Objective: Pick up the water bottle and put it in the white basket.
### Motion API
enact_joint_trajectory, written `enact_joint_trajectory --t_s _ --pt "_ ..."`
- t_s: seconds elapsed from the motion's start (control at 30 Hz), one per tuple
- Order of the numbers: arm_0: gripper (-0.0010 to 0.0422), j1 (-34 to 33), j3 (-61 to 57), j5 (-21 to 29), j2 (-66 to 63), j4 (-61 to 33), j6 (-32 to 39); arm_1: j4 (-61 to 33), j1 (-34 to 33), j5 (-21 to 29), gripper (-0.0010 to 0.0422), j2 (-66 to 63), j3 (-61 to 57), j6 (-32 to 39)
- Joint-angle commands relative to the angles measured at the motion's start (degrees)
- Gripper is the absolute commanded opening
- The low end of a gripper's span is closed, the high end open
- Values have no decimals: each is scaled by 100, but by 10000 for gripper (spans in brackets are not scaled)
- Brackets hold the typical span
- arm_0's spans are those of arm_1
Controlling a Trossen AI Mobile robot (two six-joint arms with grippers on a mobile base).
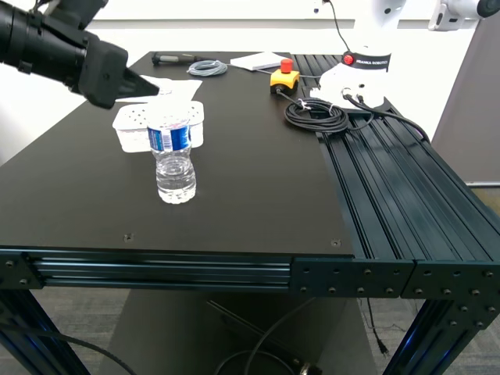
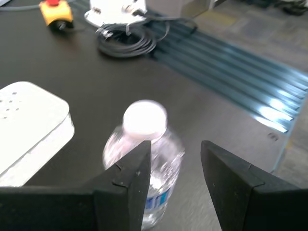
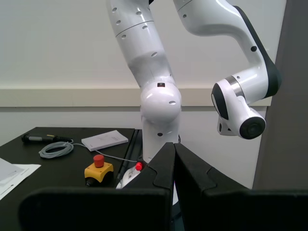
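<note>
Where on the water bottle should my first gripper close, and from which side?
Grip the water bottle across its ribbed body near the label. It stands upright, so come in level from the exterior view's left, where my first gripper is, open.

Three cameras: one wide off the table's near edge, one on each wrist.

The exterior view looks down from the near edge across the matte black table [image 1: 258, 180]; the first wrist view hangs close above the small clear ribbed plastic water bottle [image 2: 147, 159], facing the coiled black cable [image 2: 126, 44]; the second wrist view sits low, level, facing the white jointed robot arm [image 3: 159, 91]; all three share the yellow box with a red button [image 1: 284, 76].
</note>
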Motion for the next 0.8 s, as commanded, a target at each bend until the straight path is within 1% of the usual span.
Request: enact_joint_trajectory --t_s 0.03,0.2,0.27,0.37,0.53,0.67,0.8 --pt "1 2 9 0 -2 15 0 223 -2 -20 173 2 -70 37" --pt "1 2 9 0 -2 15 0 420 -2 -98 250 136 -79 2" --pt "1 2 9 0 -2 17 0 540 -2 -63 262 407 -79 -57" --pt "1 2 9 0 -2 17 -2 807 -2 -61 252 960 -79 -48" --pt "1 2 9 0 -2 15 0 1937 -2 -63 214 1738 -33 -402" --pt "1 2 9 0 -2 17 0 1976 -2 -63 196 1971 221 -437" --pt "1 0 9 0 -2 13 0 1974 -2 -74 196 1980 391 -435"
